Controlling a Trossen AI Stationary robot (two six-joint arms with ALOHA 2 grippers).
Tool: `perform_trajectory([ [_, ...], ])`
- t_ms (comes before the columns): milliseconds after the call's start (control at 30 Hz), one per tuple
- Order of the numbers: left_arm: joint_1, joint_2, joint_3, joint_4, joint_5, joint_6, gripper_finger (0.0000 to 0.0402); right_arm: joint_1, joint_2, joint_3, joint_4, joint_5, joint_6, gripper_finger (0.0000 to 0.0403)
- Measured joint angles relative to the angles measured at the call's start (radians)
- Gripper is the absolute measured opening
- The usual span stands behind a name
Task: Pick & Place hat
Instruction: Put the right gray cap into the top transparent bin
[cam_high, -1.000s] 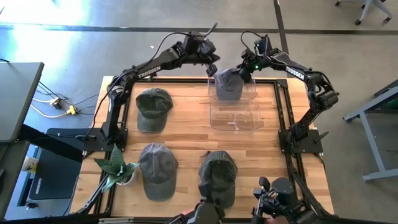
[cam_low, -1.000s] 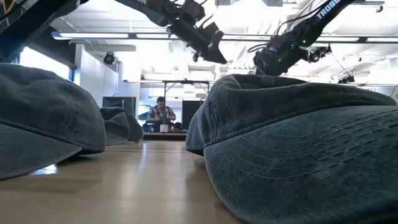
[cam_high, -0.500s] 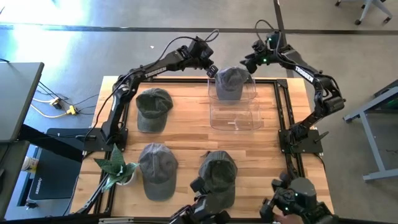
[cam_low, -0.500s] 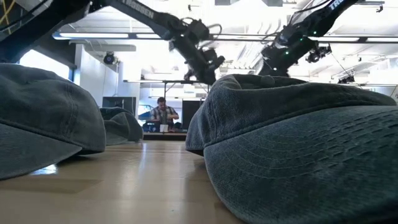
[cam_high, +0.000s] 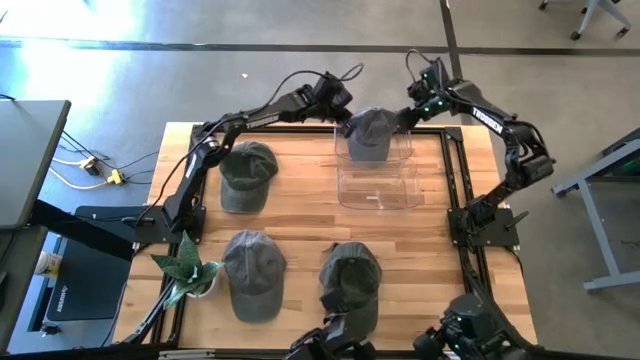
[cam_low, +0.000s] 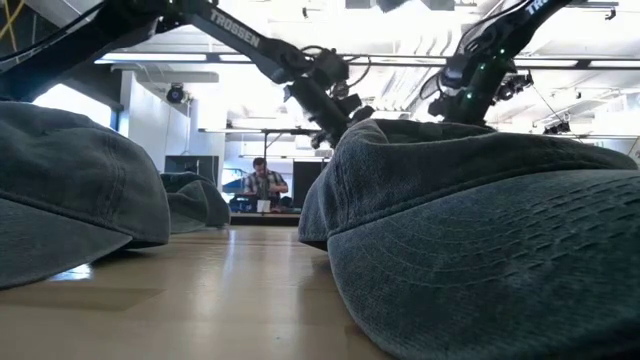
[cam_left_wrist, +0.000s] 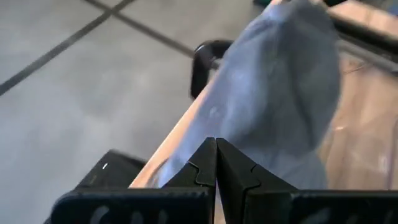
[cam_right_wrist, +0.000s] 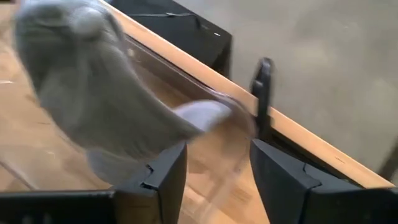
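Observation:
A grey hat lies crown up in the far half of a clear plastic bin at the table's far edge. My left gripper is shut, its tips right at the hat's left side. My right gripper stands open at the bin's far right corner; the bin's clear wall and the hat's brim lie ahead between its fingers. Three more grey hats rest on the wooden table. My left gripper's shut fingertips stand against the left side of the hat in the bin, coming slanting down from the table's left. Whether they touch the cloth I cannot tell.
A potted plant stands at the near left corner. A black metal frame runs along the table's edges. In the low view two hats fill the foreground, and a person sits far behind the table.
My left gripper has come down and moved toward the left side of the hat in the bin, rolling a little. My right gripper has drawn back from the hat toward the bin's far right corner and turned about. The hat stays in the bin.

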Motion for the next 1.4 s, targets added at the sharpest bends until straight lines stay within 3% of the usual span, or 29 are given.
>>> perform_trajectory([
  [100,-0.016,0.039,0.008,0.098,0.007,0.041,0.0001,0.016,0.022,0.000,0.038,-0.033,0.000,0.0159],
  [333,-0.024,0.040,0.005,0.139,0.157,0.153,0.0001,0.028,0.031,-0.001,0.165,-0.131,-0.042,0.0143],
  [400,-0.030,0.035,0.002,0.148,0.158,0.159,0.0000,0.020,0.031,-0.001,0.173,-0.173,-0.059,0.0142],
  [600,-0.031,-0.063,0.007,0.151,0.008,0.178,0.0000,0.012,0.031,-0.001,0.176,-0.200,-0.088,0.0140],
  [833,-0.016,-0.086,0.001,-0.002,-0.165,0.173,0.0000,0.010,0.026,-0.010,0.156,-0.147,-0.031,0.0140],
  [1100,-0.010,-0.027,-0.001,-0.140,-0.183,0.121,0.0000,-0.031,-0.029,-0.008,0.163,-0.043,0.094,0.0140],
  [1400,-0.022,0.051,0.000,-0.038,-0.139,0.121,0.0000,-0.024,-0.014,-0.009,0.078,-0.062,0.042,0.0140],
])
